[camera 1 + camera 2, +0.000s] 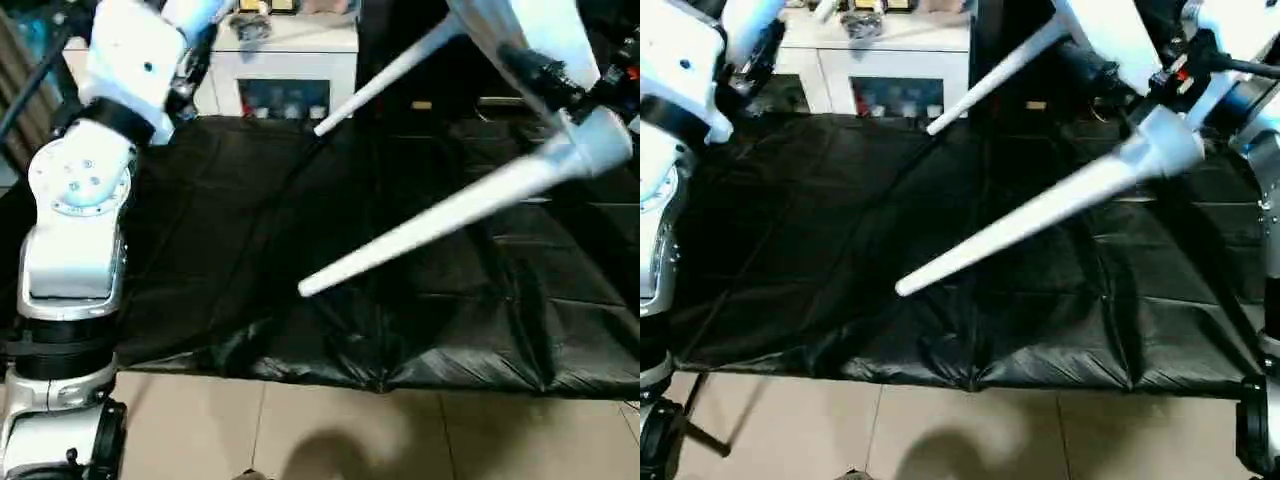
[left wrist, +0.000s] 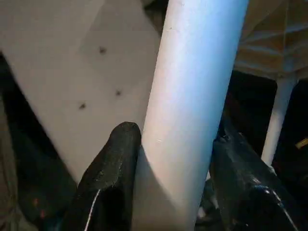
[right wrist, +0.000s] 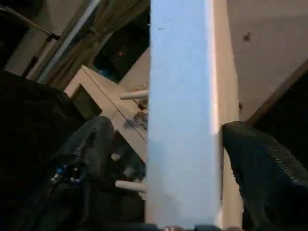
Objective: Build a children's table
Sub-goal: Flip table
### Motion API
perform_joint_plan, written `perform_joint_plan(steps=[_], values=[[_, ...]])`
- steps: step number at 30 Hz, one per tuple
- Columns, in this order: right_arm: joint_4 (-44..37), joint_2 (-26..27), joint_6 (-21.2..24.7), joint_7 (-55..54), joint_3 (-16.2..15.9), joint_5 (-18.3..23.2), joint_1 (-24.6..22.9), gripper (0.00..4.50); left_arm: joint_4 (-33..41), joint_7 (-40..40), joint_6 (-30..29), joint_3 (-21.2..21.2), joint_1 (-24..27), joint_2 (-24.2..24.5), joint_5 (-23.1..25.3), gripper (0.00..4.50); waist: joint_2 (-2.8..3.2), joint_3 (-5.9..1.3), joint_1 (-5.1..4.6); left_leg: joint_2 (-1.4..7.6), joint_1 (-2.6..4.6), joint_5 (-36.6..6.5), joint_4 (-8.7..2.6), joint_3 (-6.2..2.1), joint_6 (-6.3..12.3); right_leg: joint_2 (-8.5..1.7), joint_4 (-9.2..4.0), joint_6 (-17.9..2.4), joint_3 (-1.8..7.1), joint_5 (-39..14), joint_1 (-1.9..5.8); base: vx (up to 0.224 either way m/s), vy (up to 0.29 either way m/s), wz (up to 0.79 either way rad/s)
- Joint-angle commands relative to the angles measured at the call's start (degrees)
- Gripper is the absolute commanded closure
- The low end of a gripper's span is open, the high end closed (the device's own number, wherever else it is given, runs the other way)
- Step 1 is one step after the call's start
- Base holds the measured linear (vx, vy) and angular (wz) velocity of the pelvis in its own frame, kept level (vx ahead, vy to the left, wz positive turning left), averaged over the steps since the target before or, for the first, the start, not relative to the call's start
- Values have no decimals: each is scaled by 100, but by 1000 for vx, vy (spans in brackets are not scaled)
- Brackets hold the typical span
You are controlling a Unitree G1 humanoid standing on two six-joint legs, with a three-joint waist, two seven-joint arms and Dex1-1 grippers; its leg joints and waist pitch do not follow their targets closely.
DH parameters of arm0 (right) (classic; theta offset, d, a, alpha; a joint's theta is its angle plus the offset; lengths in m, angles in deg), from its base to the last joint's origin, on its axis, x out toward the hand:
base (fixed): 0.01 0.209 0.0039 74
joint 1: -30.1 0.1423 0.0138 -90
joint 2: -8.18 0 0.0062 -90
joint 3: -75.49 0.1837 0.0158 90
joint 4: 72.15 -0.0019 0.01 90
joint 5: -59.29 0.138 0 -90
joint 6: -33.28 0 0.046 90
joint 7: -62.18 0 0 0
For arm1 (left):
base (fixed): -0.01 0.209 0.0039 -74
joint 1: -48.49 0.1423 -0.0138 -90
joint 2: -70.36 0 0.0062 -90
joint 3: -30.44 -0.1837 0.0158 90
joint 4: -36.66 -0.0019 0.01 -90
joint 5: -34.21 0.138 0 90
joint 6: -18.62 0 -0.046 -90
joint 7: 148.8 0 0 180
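Up close, left tool clamped on a white leg; right tool apart beside the tabletop edge.

I count 2 white table legs sticking out over 1 black sheet, 1 white cabinet at 12 o'clock, and my own 2 black fingers around 1 leg.
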Motion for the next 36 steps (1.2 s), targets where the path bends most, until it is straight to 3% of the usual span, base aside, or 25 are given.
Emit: perform_joint_plan(steps=[1, 4, 7, 8, 10, 14, 15, 16, 18, 19, 20, 23, 25, 26, 27, 29, 32, 33, 36], values=[[-195, 75, 53, 219, -102, 158, 21, 22, -560, -77, -599, -66, 286, -139, -90, 255, -200, -198, -13, 101, 213, -2721, -395, -136, -220, -148, -690, -587, 15, -2977, -72, 0, 0, 0], [-302, 147, 113, 274, 10, 409, 38, 5, -561, -87, -691, -36, 304, -163, -103, 256, -186, -190, -27, 105, 224, -2989, -433, -177, -299, -148, -706, -478, -7, -3129, -82, 0, 0, 0], [-383, 230, 225, 277, 194, 711, 86, 0, -540, -97, -788, -21, 322, -187, -97, 259, -173, -174, -21, 103, 290, -3282, -429, -189, -363, -144, -762, -447, -17, -3262, -152, 0, 0, 0], [-393, 278, 277, 210, 333, 868, 155, 0, -541, -102, -793, -17, 338, -194, -96, 261, -170, -174, -23, 102, 292, -3334, -441, -202, -385, -144, -768, -434, -26, -3286, -145, 0, 0, 0], [-119, 398, 316, -239, 913, 1192, 437, 0, -573, -52, -607, -42, 382, -164, -115, 266, -164, -193, -37, 111, 268, -3402, -483, -235, -449, -140, -753, -453, -53, -3098, -115, 0, 0, 0], [216, 462, 191, -632, 1331, 1259, 551, 0, -608, 27, -397, -69, 399, -125, -159, 278, -133, -167, -40, 108, 334, -3846, -501, -254, -591, -115, -782, -503, -61, -2984, -190, 0, 0, 0], [216, 462, 191, -632, 1331, 1259, 551, 0, -608, 27, -397, -69, 399, -125, -159, 278, -97, -168, -52, 125, 325, -3989, -543, -299, -662, -115, -765, -558, -75, -2758, -147, 0, 0, 0], [594, 549, 151, -1034, 1956, 1605, 509, 0, -657, 137, -143, -78, 420, -82, -215, 279, -83, -155, -51, 138, 349, -4290, -599, -330, -721, -96, -772, -609, -109, -2472, -140, 0, 0, 0], [654, 617, 210, -1131, 2245, 1863, 343, 0, -718, 197, 1, -72, 427, -50, -245, 279, -89, -160, -30, 138, 419, -4417, -592, -319, -730, -95, -810, -641, -118, -2353, -167, 0, 0, 0], [646, 646, 253, -1142, 2349, 1979, 245, 0, -750, 225, 60, -72, 429, -32, -256, 280, -104, -175, -13, 146, 420, -4360, -592, -313, -714, -116, -803, -689, -123, -2179, -135, 0, 0, 0], [621, 685, 270, -1138, 2435, 2007, 24, 0, -816, 259, 147, -57, 440, -2, -273, 280, -110, -162, -13, 136, 358, -4258, -613, -310, -682, -132, -789, -691, -123, -2108, -97, 0, 0, 0], [546, 778, 326, -1014, 2449, 1865, -596, 0, -982, 344, 372, -22, 478, 74, -335, 280, -162, -157, -3, 109, 307, -4071, -604, -294, -584, -202, -824, -628, -136, -2382, -61, 0, 0, 0], [464, 940, 413, -958, 2359, 1724, -1119, 0, -1122, 487, 566, -8, 553, 130, -429, 280, -167, -151, -6, 114, 274, -4007, -617, -298, -565, -242, -829, -618, -139, -2504, -46, 0, 0, 0], [464, 940, 413, -958, 2359, 1724, -1119, 0, -1122, 487, 566, -8, 553, 130, -429, 280, -147, -151, -25, 115, 266, -4029, -627, -305, -585, -240, -827, -634, -141, -2525, -42, 0, 0, 0], [500, 1081, 408, -1065, 2239, 1558, -1430, 0, -1230, 622, 683, 1, 631, 150, -517, 280, -173, -155, -40, 112, 254, -4009, -622, -314, -582, -241, -811, -644, -158, -2525, -28, 0, 0, 0], [563, 1233, 439, -1111, 2116, 1527, -1664, 0, -1342, 698, 780, 24, 687, 169, -574, 280, -148, -160, -5, 105, 243, -3715, -614, -284, -498, -272, -805, -675, -118, -2504, -37, 0, 0, 0], [687, 1492, 448, -1033, 1856, 1607, -1914, 0, -1551, 833, 935, 58, 735, 218, -679, 280, -146, -157, -20, 97, 273, -3740, -593, -271, -476, -261, -843, -664, -134, -2669, -62, 0, 0, 0], [780, 1588, 446, -983, 1733, 1593, -1929, 0, -1630, 910, 1006, 34, 747, 264, -681, 280, -120, -165, -22, 96, 281, -3726, -597, -269, -483, -250, -838, -682, -127, -2570, -69, 0, 0, 0], [934, 1702, 436, -904, 1620, 1564, -1901, 0, -1739, 931, 1096, 34, 750, 302, -699, 280, -120, -171, -1, 117, 285, -3669, -616, -261, -494, -238, -806, -737, -111, -2354, -78, 0, 0, 0]])
